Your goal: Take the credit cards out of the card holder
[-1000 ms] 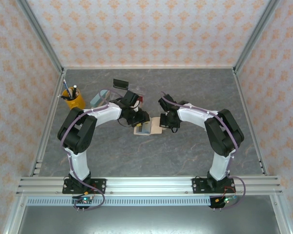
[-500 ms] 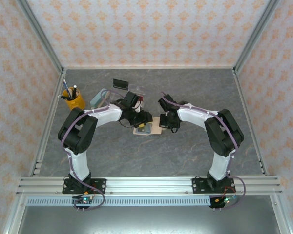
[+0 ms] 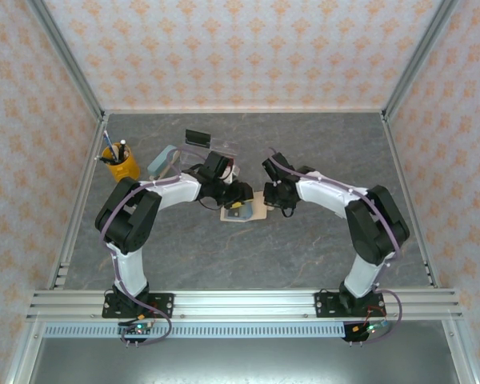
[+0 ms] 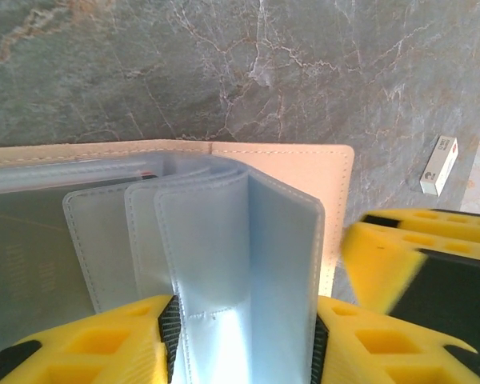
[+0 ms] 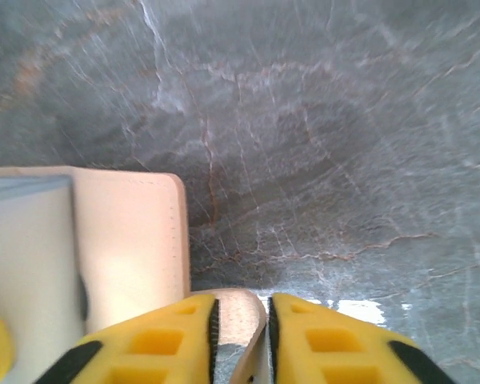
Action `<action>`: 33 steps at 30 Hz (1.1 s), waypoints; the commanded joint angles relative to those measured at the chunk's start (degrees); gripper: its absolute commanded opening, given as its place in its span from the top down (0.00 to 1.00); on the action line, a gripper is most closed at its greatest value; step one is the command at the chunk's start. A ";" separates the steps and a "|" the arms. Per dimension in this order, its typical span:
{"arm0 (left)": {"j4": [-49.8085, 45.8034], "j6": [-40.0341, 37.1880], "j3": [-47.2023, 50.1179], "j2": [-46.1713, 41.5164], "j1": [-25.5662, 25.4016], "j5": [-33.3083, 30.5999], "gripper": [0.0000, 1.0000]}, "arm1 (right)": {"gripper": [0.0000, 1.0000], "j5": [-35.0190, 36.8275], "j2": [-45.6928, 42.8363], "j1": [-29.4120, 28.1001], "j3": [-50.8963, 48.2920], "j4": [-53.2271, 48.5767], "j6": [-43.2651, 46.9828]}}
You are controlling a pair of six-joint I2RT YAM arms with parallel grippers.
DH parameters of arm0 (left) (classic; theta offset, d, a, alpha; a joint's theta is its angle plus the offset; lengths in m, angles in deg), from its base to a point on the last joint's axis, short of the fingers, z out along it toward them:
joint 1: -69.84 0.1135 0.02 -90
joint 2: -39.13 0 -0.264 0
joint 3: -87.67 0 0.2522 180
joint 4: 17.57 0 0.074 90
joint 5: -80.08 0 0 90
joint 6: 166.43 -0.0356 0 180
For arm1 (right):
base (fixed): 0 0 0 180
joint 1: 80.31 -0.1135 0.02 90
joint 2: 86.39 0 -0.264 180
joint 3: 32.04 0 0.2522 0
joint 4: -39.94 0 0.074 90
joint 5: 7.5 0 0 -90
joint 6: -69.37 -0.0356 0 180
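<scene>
Plainly the left fingers (image 4: 96,348) stand part-open, clamping the upright blue-grey panels (image 4: 240,264) of the card holder (image 3: 254,212), which lies open on the table (image 4: 304,72) mid-scene; the right fingers (image 5: 152,340) narrowly bracket its tan tab (image 5: 240,308) at its right edge, though whether they grip it I cannot tell

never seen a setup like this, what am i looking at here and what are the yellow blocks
Two robot arms are bolted to a grey table. One camera looks down from above; the other two ride on the wrists, so the yellow blocks are each hand's fingers. On the table are a tan card holder, a yellow pen cup and a clear tray. The left hand clamps the holder's blue-grey inner panels. The right hand straddles its tan tab; whether it pinches is unclear.
</scene>
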 commanded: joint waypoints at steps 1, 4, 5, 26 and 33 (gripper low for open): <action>2.79 1.01 0.79 0.15 -0.28 0.77 0.54 | 0.70 5.21 -4.73 0.08 -1.70 0.60 -1.64; 3.22 1.12 0.44 0.91 -0.29 1.30 0.56 | 0.66 4.49 -7.58 0.08 -2.78 0.82 -1.04; 3.29 1.11 0.30 1.13 -0.31 1.31 0.57 | 0.64 3.23 -8.39 0.08 -3.19 0.94 -0.71; 3.02 1.36 0.09 3.57 -0.30 1.04 0.67 | 0.59 -14.31 0.29 -2.82 -3.90 8.70 -0.68; 3.13 2.25 -0.33 1.94 -0.33 1.53 0.68 | 0.60 -14.43 3.67 -2.91 -2.22 8.19 -0.60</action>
